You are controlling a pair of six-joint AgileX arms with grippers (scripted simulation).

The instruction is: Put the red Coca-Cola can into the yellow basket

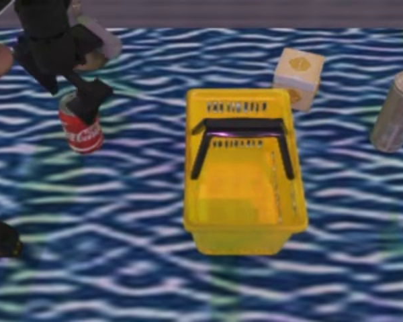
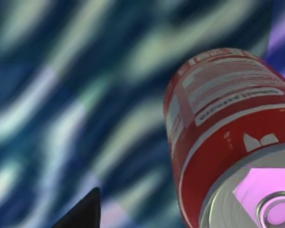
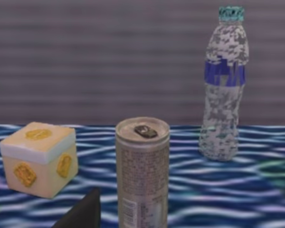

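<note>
Left gripper (image 1: 87, 107) sits right on top of the red Coca-Cola can (image 1: 81, 134), which stands upright; I cannot tell if it grips. The yellow basket (image 1: 196, 208) waits to its right.

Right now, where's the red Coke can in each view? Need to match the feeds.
Top view: red Coca-Cola can stands at the table's left, left of the yellow basket, directly under the left hand.
Left wrist view: fills the frame's right side, silver end nearest the camera.
Right wrist view: not in it; that one shows the grey-silver can.
Shared landmark: the blue wavy tablecloth.
</note>
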